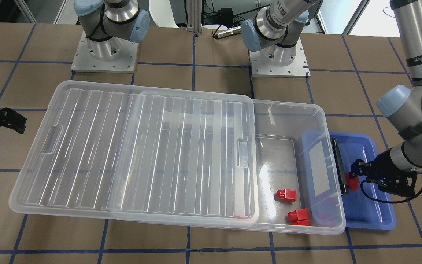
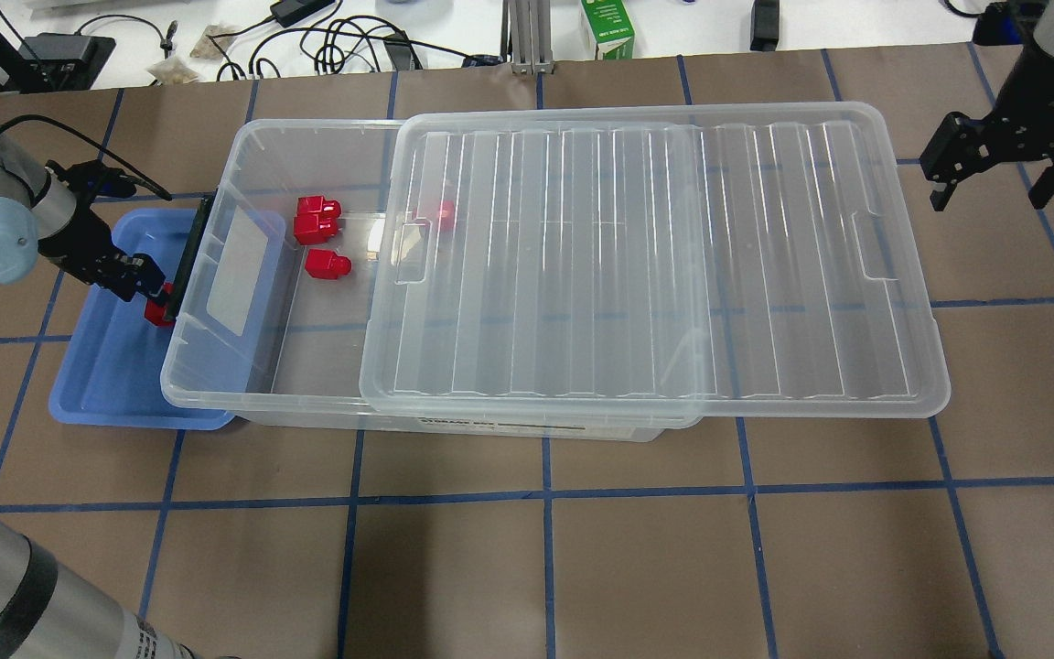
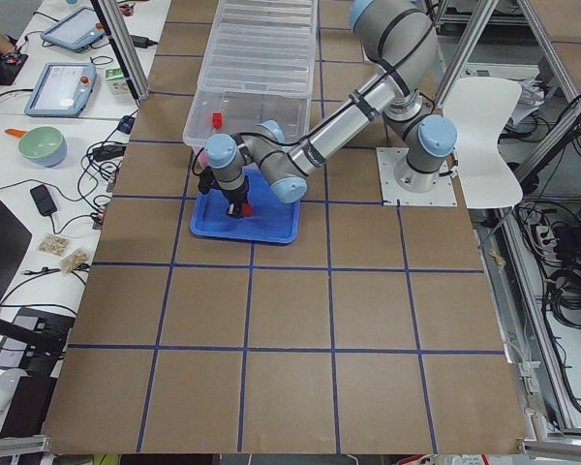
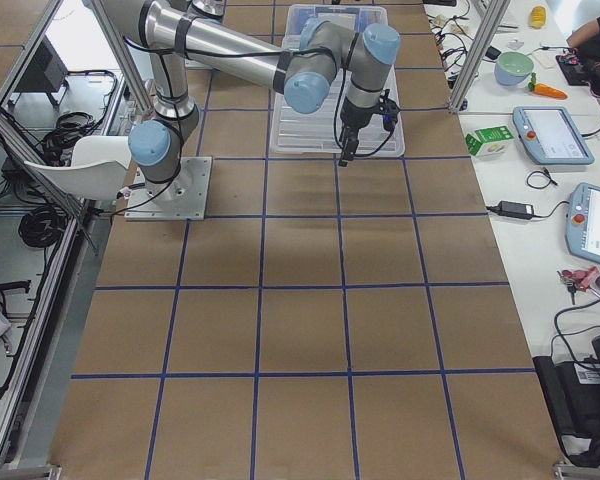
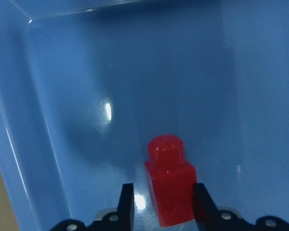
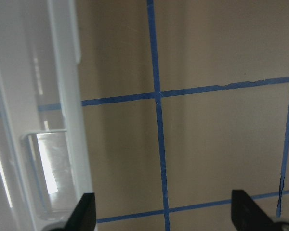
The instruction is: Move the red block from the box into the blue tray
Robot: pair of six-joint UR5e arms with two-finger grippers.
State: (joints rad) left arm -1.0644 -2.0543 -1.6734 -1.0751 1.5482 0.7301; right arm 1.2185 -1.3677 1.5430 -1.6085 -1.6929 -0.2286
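Red plastic toy brick point(image 5: 171, 192) sat between the left gripper's point(image 5: 163, 196) fingers, low over the shallow blue plastic tray point(image 1: 372, 216).
One finger touched the brick and the other showed a thin gap, so pinched or freed could not be told. The right gripper point(image 2: 989, 183) hung spread wide beside the large clear plastic bin point(image 2: 216, 394). The risk was that a finger catching the brick on withdrawal could drag it against the bin's black latch point(image 1: 337, 165) or tip it.

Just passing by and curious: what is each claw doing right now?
Left gripper: jaws slightly open around the red block, a gap on one side, over the blue tray.
Right gripper: jaws wide open, holding nothing.
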